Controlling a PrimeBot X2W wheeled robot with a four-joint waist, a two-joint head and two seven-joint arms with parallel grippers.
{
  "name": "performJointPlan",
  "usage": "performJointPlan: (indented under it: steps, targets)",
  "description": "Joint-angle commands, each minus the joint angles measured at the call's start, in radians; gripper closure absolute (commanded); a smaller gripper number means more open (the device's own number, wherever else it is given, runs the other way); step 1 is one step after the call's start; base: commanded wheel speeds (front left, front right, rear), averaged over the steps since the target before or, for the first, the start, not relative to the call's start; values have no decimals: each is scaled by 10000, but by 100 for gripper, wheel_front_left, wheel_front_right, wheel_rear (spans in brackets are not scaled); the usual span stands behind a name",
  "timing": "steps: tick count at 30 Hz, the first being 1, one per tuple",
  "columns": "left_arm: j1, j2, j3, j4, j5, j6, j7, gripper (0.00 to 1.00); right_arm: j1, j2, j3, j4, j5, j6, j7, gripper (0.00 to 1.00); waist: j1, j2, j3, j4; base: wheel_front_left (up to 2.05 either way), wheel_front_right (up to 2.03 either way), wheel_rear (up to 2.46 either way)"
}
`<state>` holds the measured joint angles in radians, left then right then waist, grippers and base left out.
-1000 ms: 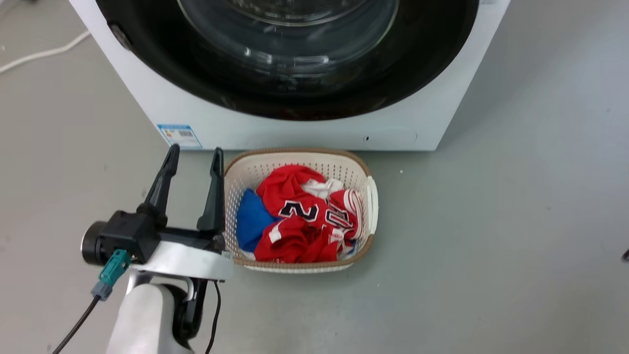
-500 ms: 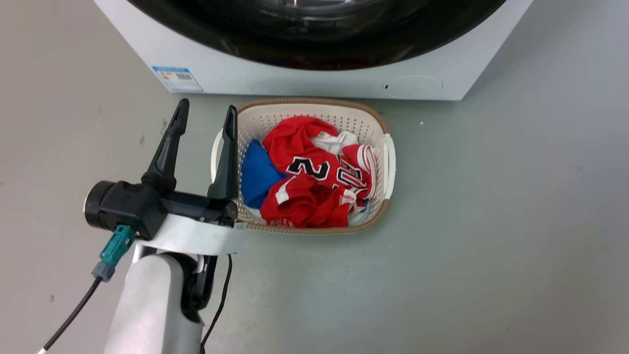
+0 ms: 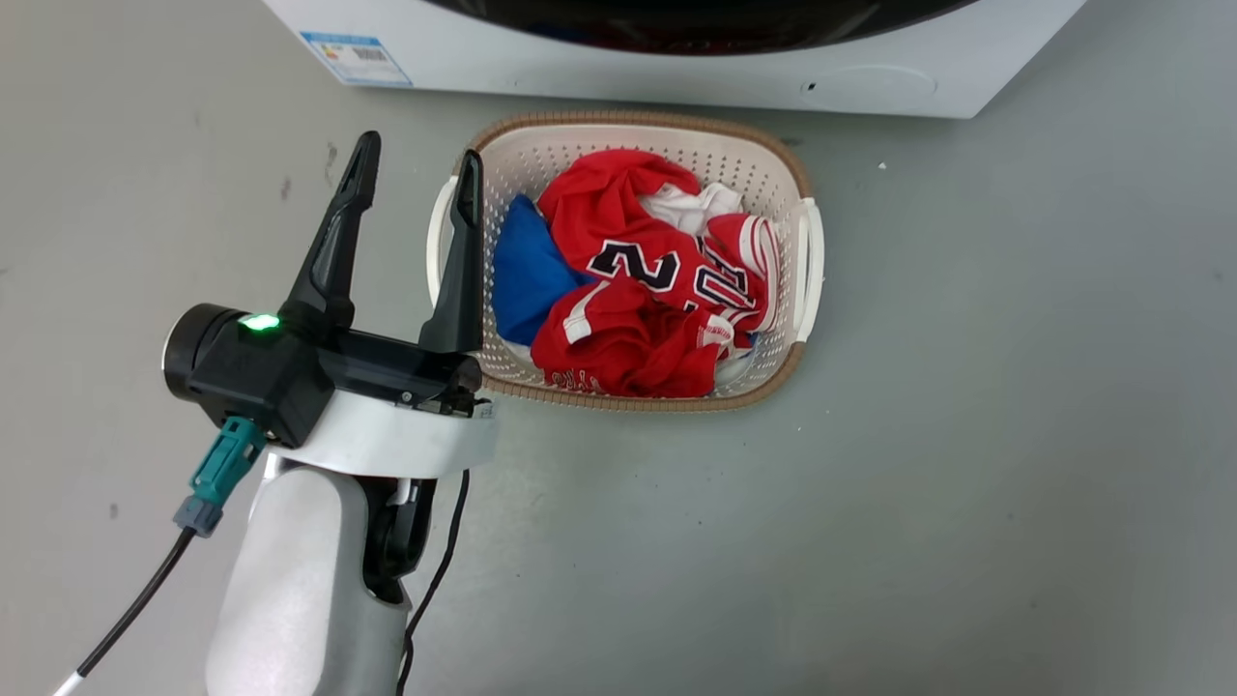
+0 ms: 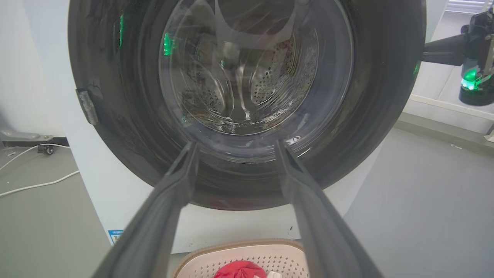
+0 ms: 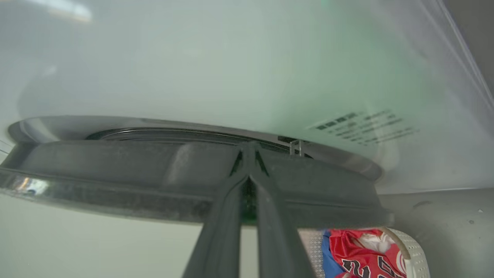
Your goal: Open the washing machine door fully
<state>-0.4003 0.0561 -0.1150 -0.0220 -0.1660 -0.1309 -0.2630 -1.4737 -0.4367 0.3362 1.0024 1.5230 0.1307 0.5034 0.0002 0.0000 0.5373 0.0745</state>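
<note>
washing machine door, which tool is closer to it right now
Right. The right tool has its tips together at the rim of the washing machine door; the left tool is open, back from it, near the laundry basket.

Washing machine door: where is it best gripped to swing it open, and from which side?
Take the washing machine door by its rim on the robot's right, coming in from that side. The grey plate on the opposite edge looks like the hinge, and the rim stands proud of the white front, giving the right hand an edge to hook.
</note>
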Motion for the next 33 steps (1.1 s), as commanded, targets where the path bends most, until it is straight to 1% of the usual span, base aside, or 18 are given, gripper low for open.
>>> performJointPlan:
  steps: [1,6,11,16,20,25,33]
  targets:
    - [-161,-19,17,-37,-12,1,-25,0,-180,74,50,138,-44,2,49,100,-2,0,138,69,0,0,0]
    - [-219,-42,29,-31,-19,1,-23,0,-361,299,119,308,-151,2,75,100,-2,0,261,140,0,0,0]
    - [-268,-53,15,0,52,2,-25,0,-167,416,151,87,50,10,717,100,-2,0,314,136,0,0,0]
    - [-114,-58,61,143,97,1,-25,0,389,426,21,-84,362,15,1273,100,-2,0,29,64,0,0,0]
    - [71,-60,63,331,97,1,-25,0,1041,445,63,-276,462,13,1577,100,-2,0,-368,-54,0,0,0]
    - [338,-59,-15,497,0,1,-25,0,1948,618,49,-689,789,13,2041,100,-2,0,-1027,-188,0,0,0]
    - [1104,-58,18,896,-121,1,-23,0,3831,738,212,-1734,1010,12,2506,100,-2,0,-2279,-348,0,0,0]
